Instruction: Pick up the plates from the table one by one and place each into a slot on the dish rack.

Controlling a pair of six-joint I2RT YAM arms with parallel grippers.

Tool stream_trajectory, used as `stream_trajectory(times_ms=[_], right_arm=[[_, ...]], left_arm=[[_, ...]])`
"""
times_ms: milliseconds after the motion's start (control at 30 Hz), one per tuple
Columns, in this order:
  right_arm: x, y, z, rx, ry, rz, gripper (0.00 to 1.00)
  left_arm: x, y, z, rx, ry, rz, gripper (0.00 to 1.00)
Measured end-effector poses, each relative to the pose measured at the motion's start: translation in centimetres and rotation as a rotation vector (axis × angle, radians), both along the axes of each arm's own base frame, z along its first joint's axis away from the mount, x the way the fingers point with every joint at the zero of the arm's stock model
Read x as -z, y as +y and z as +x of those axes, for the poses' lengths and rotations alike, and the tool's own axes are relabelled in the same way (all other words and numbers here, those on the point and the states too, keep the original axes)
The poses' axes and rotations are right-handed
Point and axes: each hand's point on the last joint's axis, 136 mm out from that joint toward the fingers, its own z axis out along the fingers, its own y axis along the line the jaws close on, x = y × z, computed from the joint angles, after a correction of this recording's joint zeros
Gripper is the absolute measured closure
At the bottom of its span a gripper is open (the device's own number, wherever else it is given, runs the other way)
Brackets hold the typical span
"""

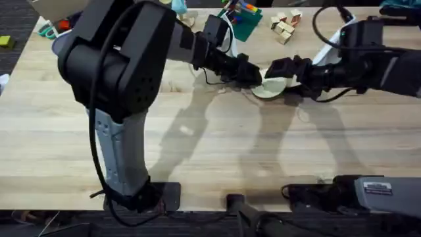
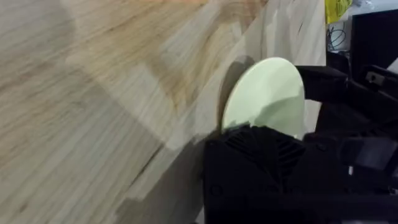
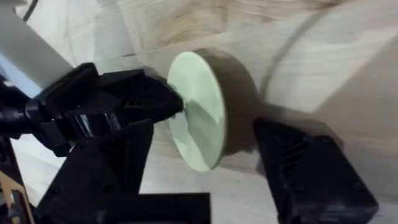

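Cream-yellow plate (image 1: 271, 87) raised on edge above the desk (image 1: 197, 145), mid-far, pinched at one rim by left gripper (image 1: 253, 74); right gripper (image 3: 205, 155) spread around the opposite rim, seemingly for a handover toward the rack

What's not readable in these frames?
- Dish rack: overhead, left arm rises across the far table; can't find it.
- Cream plate: overhead, both grippers cover its edges; which one holds it is unclear.
- Left gripper: left wrist, its own housing hides the plate contact.
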Motion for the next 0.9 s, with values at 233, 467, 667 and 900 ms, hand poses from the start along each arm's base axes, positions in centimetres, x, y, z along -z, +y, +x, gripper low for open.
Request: stream_trajectory(times_ms=[233,467,667,900], right_arm=[[0.7,0.6,0.4,0.006,0.013,0.012,0.324],[0.8,0.5,0.8,0.021,0.008,0.015,0.86],[0.0,0.7,1.1,0.015,-0.018,0.044,0.959],[-0.6,1.0,0.7,0.006,-0.02,0.047,0.97]], left_arm=[[0.0,0.0,-0.1,0.002,0.004,0.004,0.962],[0.0,0.1,-0.1,0.002,0.007,0.004,0.962],[0.0,0.6,0.1,-0.008,0.017,0.003,0.963],[0.1,1.3,-0.2,-0.03,0.043,0.053,0.962]])
